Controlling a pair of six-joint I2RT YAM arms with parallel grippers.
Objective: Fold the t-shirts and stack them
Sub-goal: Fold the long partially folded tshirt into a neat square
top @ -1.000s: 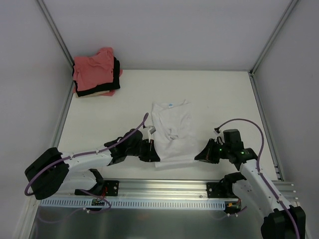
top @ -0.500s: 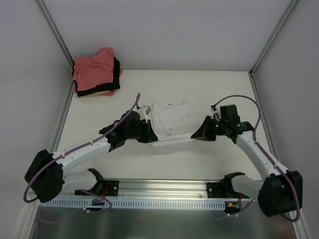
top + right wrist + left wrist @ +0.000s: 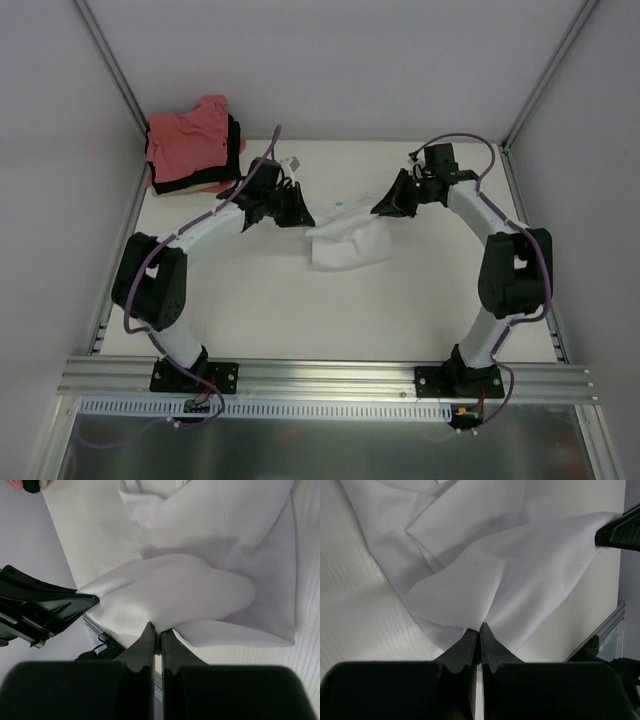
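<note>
white t-shirt | lying in middle of desk, nearer far edge | left gripper and right gripper clenched on its hem corners | hem lifted from near edge across to collar side | fold probably almost closed; lowering and release remaining | stack at far left corner

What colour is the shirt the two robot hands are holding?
The shirt is white, clearest in the left wrist view.
</note>
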